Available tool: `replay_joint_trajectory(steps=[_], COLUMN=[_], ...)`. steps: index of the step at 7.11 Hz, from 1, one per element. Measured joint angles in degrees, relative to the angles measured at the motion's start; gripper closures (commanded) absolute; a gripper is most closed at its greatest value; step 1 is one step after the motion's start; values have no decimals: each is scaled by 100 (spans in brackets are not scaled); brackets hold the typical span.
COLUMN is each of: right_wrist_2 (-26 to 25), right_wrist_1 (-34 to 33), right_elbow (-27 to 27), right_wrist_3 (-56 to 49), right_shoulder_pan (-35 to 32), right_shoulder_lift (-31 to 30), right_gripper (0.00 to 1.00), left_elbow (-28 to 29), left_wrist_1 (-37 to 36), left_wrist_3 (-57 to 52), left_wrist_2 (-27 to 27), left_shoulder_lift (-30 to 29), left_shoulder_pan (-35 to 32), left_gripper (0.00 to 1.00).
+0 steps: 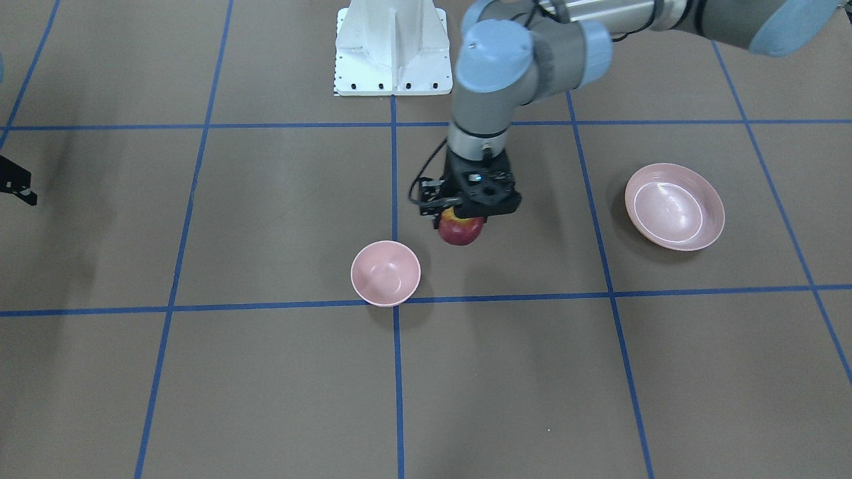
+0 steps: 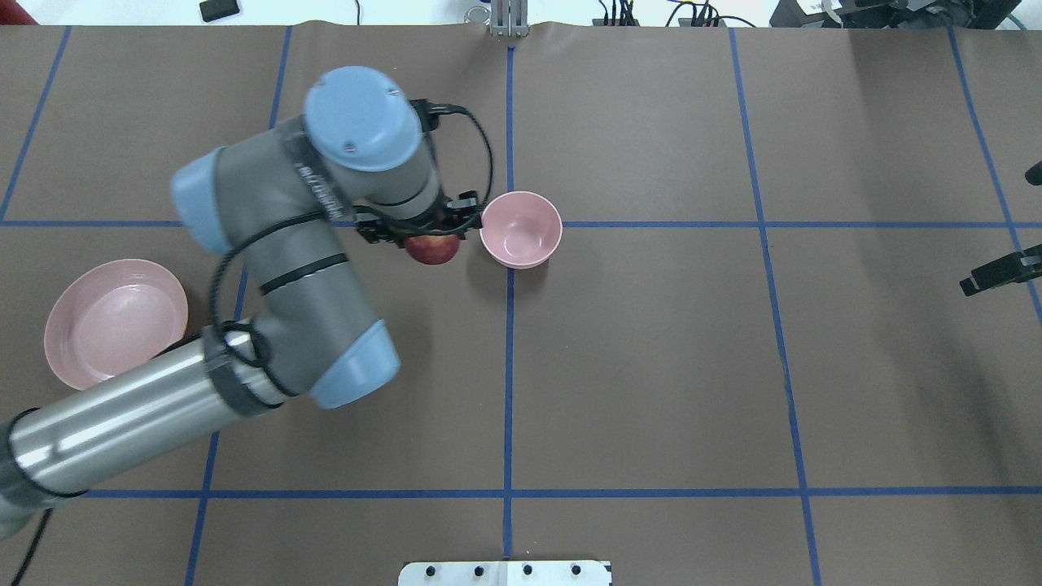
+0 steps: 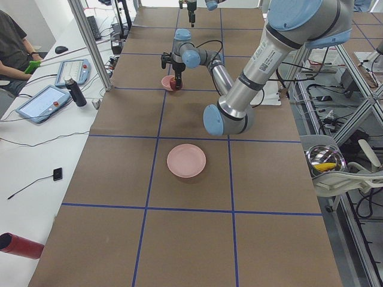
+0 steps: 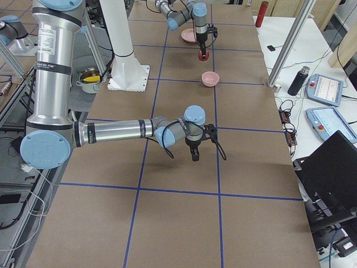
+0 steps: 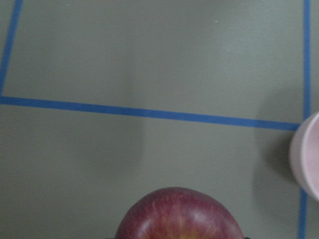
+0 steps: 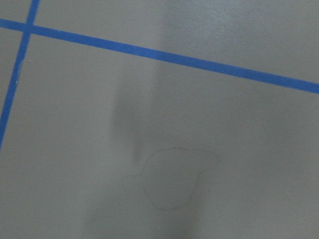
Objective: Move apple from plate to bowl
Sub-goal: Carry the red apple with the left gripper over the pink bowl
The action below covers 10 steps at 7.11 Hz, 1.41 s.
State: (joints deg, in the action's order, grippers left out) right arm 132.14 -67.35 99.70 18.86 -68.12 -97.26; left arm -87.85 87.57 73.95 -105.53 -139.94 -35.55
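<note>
My left gripper (image 1: 466, 218) is shut on the dark red apple (image 1: 460, 230) and holds it above the table, just beside the small deep pink bowl (image 1: 386, 273). In the overhead view the apple (image 2: 431, 249) hangs left of the bowl (image 2: 521, 231), close to its rim. The left wrist view shows the apple's top (image 5: 174, 214) at the bottom and the bowl's rim (image 5: 309, 154) at the right edge. The wide pink plate (image 1: 674, 206) is empty, also in the overhead view (image 2: 114, 321). My right gripper (image 2: 997, 275) hovers far off at the table's edge; its jaws are unclear.
The robot's white base mount (image 1: 391, 46) stands at the table's back. Blue tape lines (image 1: 394, 166) divide the brown table into squares. The left arm's elbow (image 2: 285, 244) spans the space between plate and bowl.
</note>
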Motion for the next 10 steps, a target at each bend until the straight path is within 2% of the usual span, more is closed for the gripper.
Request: replay_joint_trajectory(steps=[1, 2, 4, 6, 8, 9, 10], right_wrist_2=[-13, -13, 25, 38, 42, 48, 53], right_wrist_1=[7, 15, 20, 22, 22, 22, 24], right_elbow=[-64, -90, -80, -83, -83, -84, -88], right_wrist_3=[-117, -158, -171, -172, -172, -172, -172], right_shoulder_pan=[-86, -122, -137, -136, -133, -134, -134], right_shoulder_lift=[0, -5, -49, -53, -63, -68, -71], right_gripper=[0, 0, 0, 0, 0, 0, 0], left_elbow=[715, 1131, 1664, 2244, 2493, 2529, 2544], left_wrist_1=[10, 53, 145, 568, 815, 852, 909], left_wrist_3=[128, 182, 330, 614, 681, 683, 683], left_wrist_2=[51, 68, 70, 69, 79, 110, 153], left_shoulder_lift=[-623, -912, -1181, -1445, -1487, -1484, -1465], left_shoulder_pan=[44, 59, 97, 183, 209, 212, 217], left_gripper=[100, 100, 100, 100, 100, 90, 69])
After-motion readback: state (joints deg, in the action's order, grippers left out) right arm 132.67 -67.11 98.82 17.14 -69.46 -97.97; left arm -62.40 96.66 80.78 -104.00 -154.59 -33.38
